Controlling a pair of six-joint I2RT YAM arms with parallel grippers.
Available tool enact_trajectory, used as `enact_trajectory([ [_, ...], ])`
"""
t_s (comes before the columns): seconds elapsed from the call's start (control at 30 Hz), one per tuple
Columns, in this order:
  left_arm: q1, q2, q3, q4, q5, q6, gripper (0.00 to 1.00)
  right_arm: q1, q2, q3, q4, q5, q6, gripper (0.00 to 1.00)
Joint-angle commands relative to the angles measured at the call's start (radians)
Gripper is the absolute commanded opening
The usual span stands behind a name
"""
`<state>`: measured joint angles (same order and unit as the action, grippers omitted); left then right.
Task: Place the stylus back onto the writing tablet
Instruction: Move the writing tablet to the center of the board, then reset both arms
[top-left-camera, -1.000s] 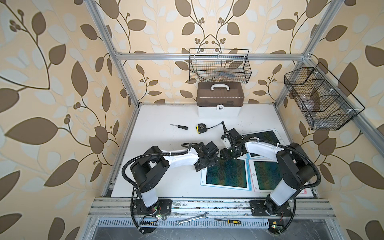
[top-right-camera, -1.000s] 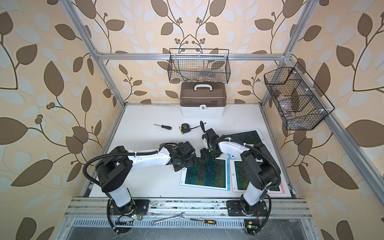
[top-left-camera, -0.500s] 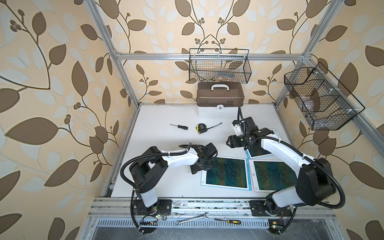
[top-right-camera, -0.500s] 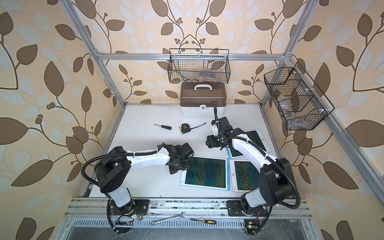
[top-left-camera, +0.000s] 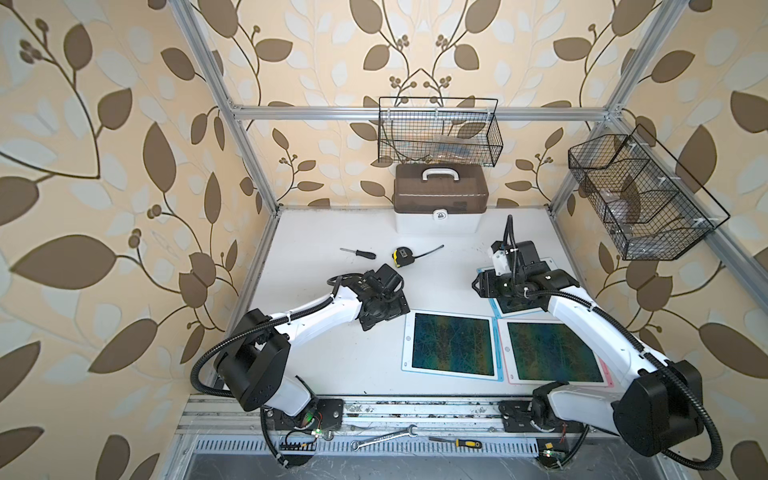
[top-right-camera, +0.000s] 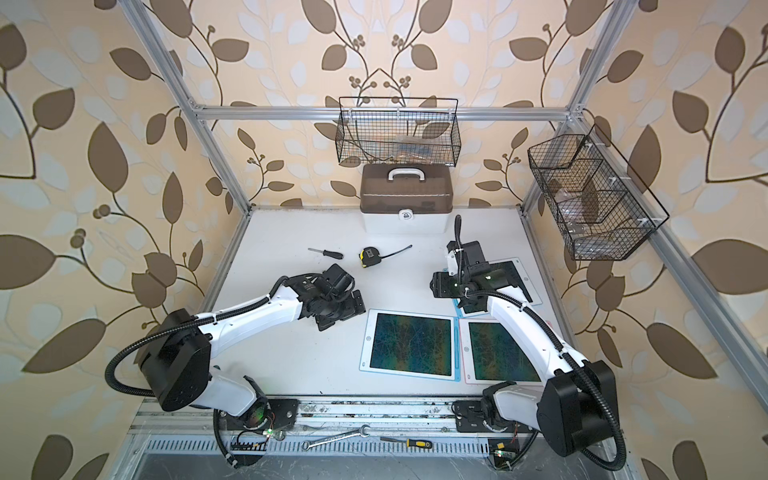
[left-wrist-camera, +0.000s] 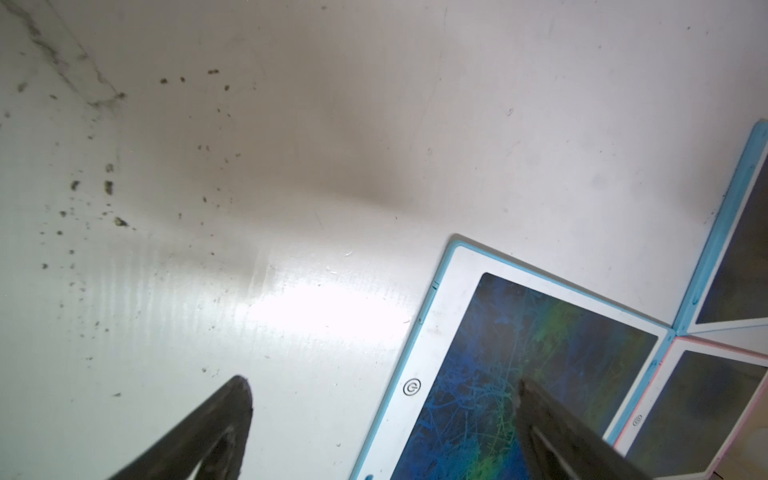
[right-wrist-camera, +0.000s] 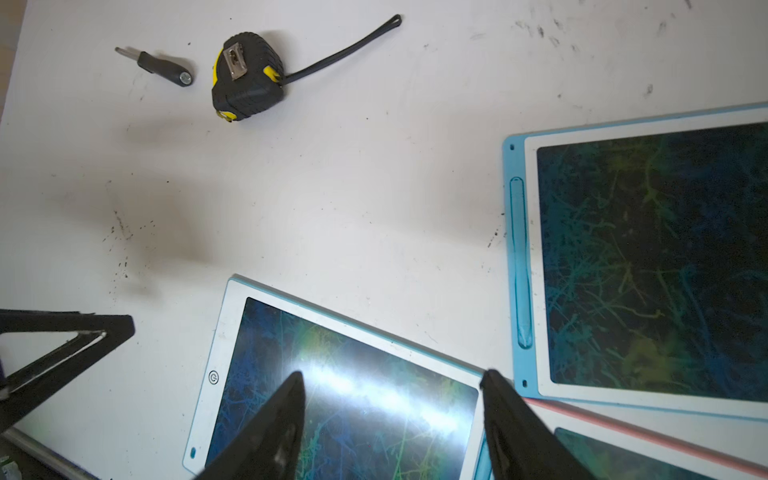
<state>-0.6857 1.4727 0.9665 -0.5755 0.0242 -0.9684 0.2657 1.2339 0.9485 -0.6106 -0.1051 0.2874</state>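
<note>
The right hand (right-wrist-camera: 390, 384) hovers with its black, tapered fingers partly spread and nothing between them. Near it, a slim pale-blue stylus (right-wrist-camera: 520, 266) sits in the groove along the blue plastic rim of the flat writing tablet (right-wrist-camera: 531, 291), whose dark glossy screen is covered in scribbles. The left hand (left-wrist-camera: 382, 386) is spread wide and empty beside the corner of a second tablet (left-wrist-camera: 432, 332). Farther off on the scuffed white table (top-left-camera: 332, 232) lie a black-and-yellow tape measure (right-wrist-camera: 247, 77) and a small screwdriver (right-wrist-camera: 162, 66).
</note>
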Motion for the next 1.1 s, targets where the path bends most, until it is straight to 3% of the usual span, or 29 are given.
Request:
enact_trajectory([
  [0.0, 0.008, -0.06, -0.003, -0.044, 0.021, 0.055, 0.99, -0.009, -0.053, -0.047, 0.007, 0.041, 0.041, 0.68],
  [0.3, 0.056, -0.101, 0.003, -0.109, 0.016, 0.117, 0.99, -0.016, -0.188, -0.145, 0.07, 0.135, 0.143, 0.69],
  [0.7, 0.151, -0.353, -0.071, -0.184, -0.163, 0.197, 0.99, -0.06, -0.382, -0.266, 0.117, 0.248, 0.165, 0.74],
  [0.93, 0.187, -0.456, -0.098, -0.236, -0.442, 0.191, 0.99, -0.168, -0.428, -0.31, 0.207, 0.255, 0.161, 0.79],
  [0.97, 0.193, -0.462, -0.107, -0.234, -0.477, 0.198, 0.99, -0.19, -0.438, -0.314, 0.221, 0.255, 0.163, 0.82],
  [1.0, 0.196, -0.465, -0.111, -0.239, -0.51, 0.199, 0.99, -0.206, -0.447, -0.321, 0.234, 0.253, 0.162, 0.94],
  [1.03, 0.199, -0.47, -0.116, -0.248, -0.553, 0.196, 0.99, -0.228, -0.459, -0.332, 0.258, 0.245, 0.152, 1.0],
  [1.07, 0.203, -0.475, -0.122, -0.255, -0.596, 0.192, 0.99, -0.251, -0.47, -0.345, 0.282, 0.238, 0.141, 1.0],
])
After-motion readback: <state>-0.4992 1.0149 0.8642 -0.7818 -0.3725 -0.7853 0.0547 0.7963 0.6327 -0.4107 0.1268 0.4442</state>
